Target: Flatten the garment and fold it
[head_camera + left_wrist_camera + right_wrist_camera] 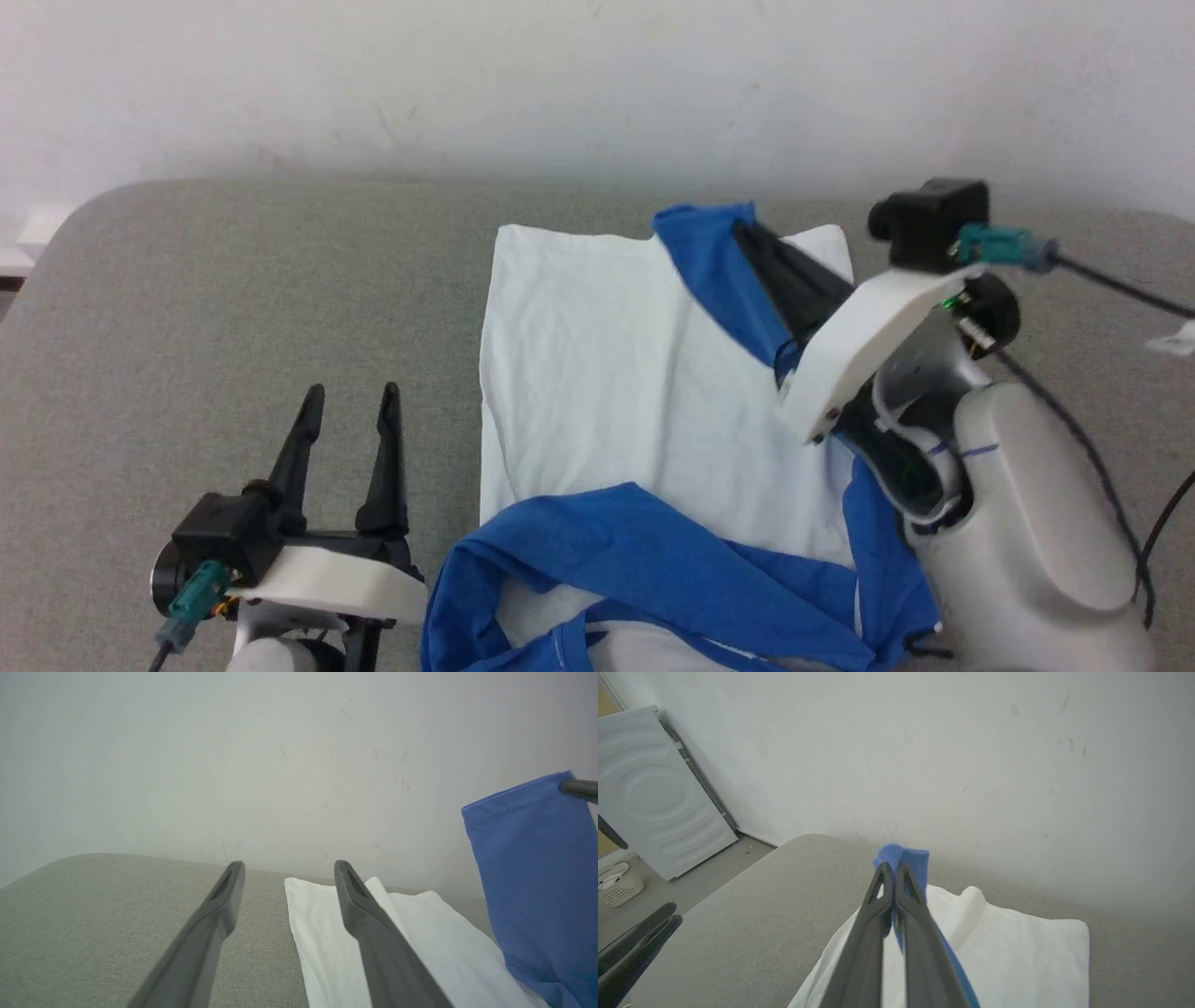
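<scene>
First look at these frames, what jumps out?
The white garment with bright blue trim lies spread on the grey surface at the centre of the head view. The right tool is shut on its blue sleeve, held up off the surface at the far edge. The left tool is open and holds nothing, beside the garment's left edge.

The place looks like a home's laundry or utility room. Against a plain white wall (pixel 971 765) marked with small scuffs stands a white appliance (pixel 649 798) whose side panel is pressed with rings, as on a washer or dryer. Beside it, a pale perforated laundry basket (pixel 619 889) sits on the grey floor (pixel 724 863). The garment (pixel 607 373) lies spread on a grey fabric-covered surface (pixel 233 299) with rounded corners.
</scene>
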Controlling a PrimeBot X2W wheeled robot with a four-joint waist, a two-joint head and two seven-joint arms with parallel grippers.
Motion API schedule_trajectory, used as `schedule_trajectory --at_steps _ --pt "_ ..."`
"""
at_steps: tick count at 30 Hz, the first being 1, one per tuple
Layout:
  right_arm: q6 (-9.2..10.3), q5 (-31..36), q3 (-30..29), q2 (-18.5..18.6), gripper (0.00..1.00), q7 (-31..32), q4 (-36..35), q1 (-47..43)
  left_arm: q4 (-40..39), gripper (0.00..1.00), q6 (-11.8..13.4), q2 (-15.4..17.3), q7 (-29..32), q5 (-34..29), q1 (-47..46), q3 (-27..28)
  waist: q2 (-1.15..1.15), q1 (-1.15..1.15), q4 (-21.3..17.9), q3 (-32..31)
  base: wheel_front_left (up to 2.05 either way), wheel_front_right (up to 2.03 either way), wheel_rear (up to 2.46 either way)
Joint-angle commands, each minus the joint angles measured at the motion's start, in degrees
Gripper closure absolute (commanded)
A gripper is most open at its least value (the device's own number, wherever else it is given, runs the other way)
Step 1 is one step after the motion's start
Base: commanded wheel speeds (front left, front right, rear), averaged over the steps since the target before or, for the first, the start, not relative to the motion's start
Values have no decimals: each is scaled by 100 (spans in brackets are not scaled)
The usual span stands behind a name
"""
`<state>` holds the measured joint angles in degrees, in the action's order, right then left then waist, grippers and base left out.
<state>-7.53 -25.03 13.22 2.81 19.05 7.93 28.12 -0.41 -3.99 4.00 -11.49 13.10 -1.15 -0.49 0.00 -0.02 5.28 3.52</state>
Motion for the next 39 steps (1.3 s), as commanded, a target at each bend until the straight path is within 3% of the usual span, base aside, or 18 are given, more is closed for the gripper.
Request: schedule_trajectory --at_steps 1,10,15,21,22,23,26,29,32,35,39 --pt "4 -106 153 18 100 -61 68 -177 -10 0 -4 25 33 3 65 -54 0 2 -23 -199 0 0 0" --pt "4 -1778 2401 9 100 -898 1207 -395 183 0 -79 0 90 57 -40 -374 0 2 387 -97 0 0 0" --pt "4 -2482 3317 8 100 -1398 1842 -50 347 0 -86 -31 21 116 -161 -548 0 2 650 1 0 0 0" --pt "4 -2906 4011 8 97 -1628 2557 169 508 0 -60 -46 -65 153 -227 -617 0 2 772 112 0 0 0" --pt "4 -2960 4118 8 56 -1688 2661 202 535 0 -49 -47 -84 156 -238 -614 0 2 767 135 0 0 0" --pt "4 -3030 4217 8 0 -1764 2723 234 562 0 -35 -47 -100 156 -247 -608 0 2 756 150 0 0 0" --pt "4 -3090 4421 8 0 -2165 2793 409 618 0 12 -25 -138 155 -249 -565 0 2 666 169 0 0 0" --pt "4 -2911 4360 8 0 -3007 2685 701 626 0 109 62 -171 150 -235 -441 0 2 447 144 0 0 0" --pt "4 -2639 4071 7 0 -3262 2700 805 605 0 162 122 -178 152 -216 -362 0 2 297 122 0 0 0" --pt "4 -1915 3136 40 0 -3391 2754 806 547 0 252 211 -164 168 -177 -233 0 2 40 91 0 0 0" --pt "4 -749 1498 330 0 -3401 2085 169 449 0 368 304 -111 204 -98 -80 0 2 -288 46 0 0 0"
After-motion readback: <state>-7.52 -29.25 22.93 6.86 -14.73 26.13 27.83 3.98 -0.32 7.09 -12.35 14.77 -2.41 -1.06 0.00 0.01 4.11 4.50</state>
